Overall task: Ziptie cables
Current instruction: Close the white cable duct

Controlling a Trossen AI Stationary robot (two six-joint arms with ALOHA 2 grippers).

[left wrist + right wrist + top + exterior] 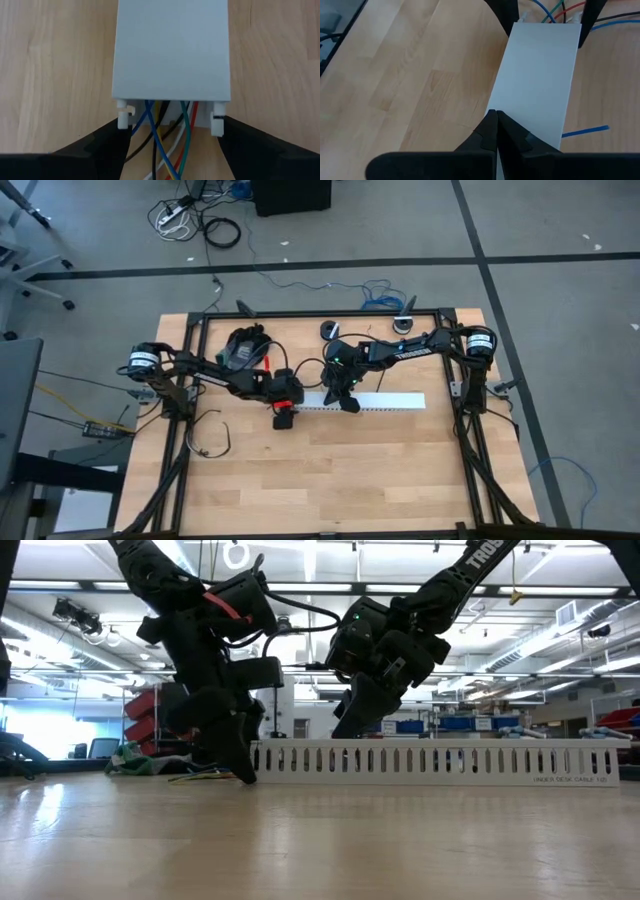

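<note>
Several thin wires (165,145) (smooth, multicoloured)

I see grey concrete floor (560,330) around the table, crossed by dark tape lines (500,280), with loose cords and a power strip (175,215) at upper left of the high view and a blue cable (380,292) coiled above the table's top edge. A dark cabinet (290,195) sits top centre, chair legs (30,280) far left. In the low view, I get ceiling strip lights (560,650) upper right, blue bins (470,723) mid right, red shelving (145,710) left, bright window glow (40,725) far left.
</note>
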